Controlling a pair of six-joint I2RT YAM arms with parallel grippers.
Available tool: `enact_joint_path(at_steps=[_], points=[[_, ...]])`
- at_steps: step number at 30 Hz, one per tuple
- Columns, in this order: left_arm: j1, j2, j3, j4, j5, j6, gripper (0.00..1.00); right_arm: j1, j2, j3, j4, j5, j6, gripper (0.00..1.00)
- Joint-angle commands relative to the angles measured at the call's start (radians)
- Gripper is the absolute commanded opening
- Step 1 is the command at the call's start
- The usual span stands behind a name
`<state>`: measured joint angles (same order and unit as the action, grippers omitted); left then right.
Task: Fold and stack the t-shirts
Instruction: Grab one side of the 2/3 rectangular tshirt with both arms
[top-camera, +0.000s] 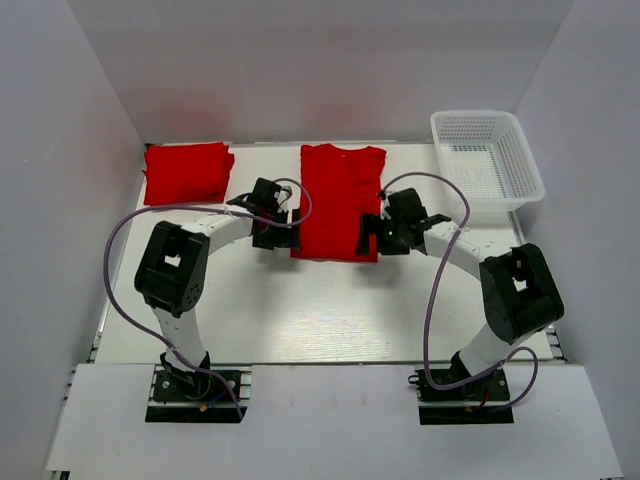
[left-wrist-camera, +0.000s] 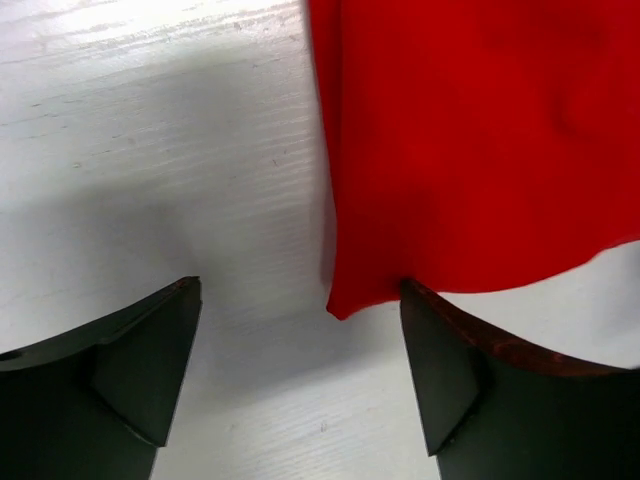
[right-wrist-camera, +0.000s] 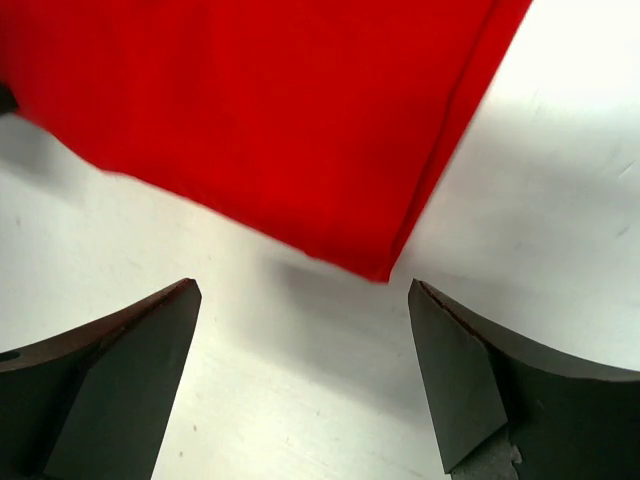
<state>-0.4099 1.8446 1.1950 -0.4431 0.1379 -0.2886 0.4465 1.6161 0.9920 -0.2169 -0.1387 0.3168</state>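
Observation:
A red t-shirt (top-camera: 338, 200) lies flat in the middle of the table as a long strip with its sides folded in. A folded red t-shirt (top-camera: 187, 172) lies at the back left. My left gripper (top-camera: 276, 238) is open and empty at the strip's near left corner, which shows in the left wrist view (left-wrist-camera: 480, 140). My right gripper (top-camera: 371, 240) is open and empty at the near right corner, which shows in the right wrist view (right-wrist-camera: 280, 110). Both grippers hang just off the cloth's bottom edge.
A white mesh basket (top-camera: 488, 165) stands at the back right, empty. White walls close the table on the left, back and right. Bare white table (top-camera: 330, 310) lies between the shirt and the arm bases.

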Motion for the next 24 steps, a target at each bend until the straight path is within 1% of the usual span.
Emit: enact_joint_path(at_steps=[1, 2, 4, 5, 7, 8, 10, 11, 14, 16, 18, 20, 21, 22, 24], points=[[-0.015, 0.002, 0.035, 0.019, 0.024, 0.02, 0.89, -0.012, -0.002, -0.027, 0.001, -0.085, 0.053, 0.9], [-0.015, 0.002, 0.022, 0.02, 0.034, 0.02, 0.89, -0.009, 0.001, -0.038, 0.01, -0.087, 0.059, 0.9], [-0.015, 0.002, 0.0, 0.052, 0.054, 0.02, 0.84, -0.019, 0.007, -0.053, 0.024, -0.093, 0.056, 0.9], [-0.015, 0.002, -0.009, 0.061, 0.054, 0.02, 0.78, -0.019, 0.013, -0.058, 0.039, -0.091, 0.054, 0.9], [-0.015, 0.011, -0.021, 0.07, 0.054, 0.02, 0.72, -0.025, 0.025, -0.067, 0.045, -0.087, 0.056, 0.9], [-0.015, 0.021, -0.021, 0.07, 0.054, 0.02, 0.66, -0.028, 0.034, -0.069, 0.053, -0.088, 0.059, 0.9], [-0.015, 0.03, -0.021, 0.07, 0.054, 0.031, 0.62, -0.032, 0.056, -0.076, 0.056, -0.107, 0.057, 0.89], [-0.015, 0.03, -0.021, 0.07, 0.054, 0.031, 0.56, -0.034, 0.06, -0.081, 0.06, -0.108, 0.054, 0.89], [-0.024, 0.019, -0.069, 0.093, 0.054, 0.031, 0.56, -0.035, 0.08, -0.096, 0.07, -0.098, 0.047, 0.87], [-0.024, 0.019, -0.09, 0.104, 0.066, 0.022, 0.55, -0.043, 0.093, -0.108, 0.091, -0.091, 0.051, 0.82], [-0.033, 0.019, -0.091, 0.104, 0.08, 0.022, 0.53, -0.043, 0.099, -0.118, 0.105, -0.088, 0.051, 0.81], [-0.043, 0.019, -0.1, 0.104, 0.08, 0.012, 0.53, -0.043, 0.108, -0.124, 0.109, -0.081, 0.05, 0.76], [-0.043, 0.019, -0.119, 0.104, 0.08, 0.002, 0.51, -0.043, 0.11, -0.125, 0.114, -0.078, 0.053, 0.73], [-0.043, 0.01, -0.129, 0.113, 0.08, 0.002, 0.49, -0.045, 0.114, -0.13, 0.117, -0.079, 0.053, 0.66], [-0.052, 0.01, -0.138, 0.113, 0.08, 0.002, 0.46, -0.046, 0.12, -0.131, 0.122, -0.076, 0.053, 0.58]])
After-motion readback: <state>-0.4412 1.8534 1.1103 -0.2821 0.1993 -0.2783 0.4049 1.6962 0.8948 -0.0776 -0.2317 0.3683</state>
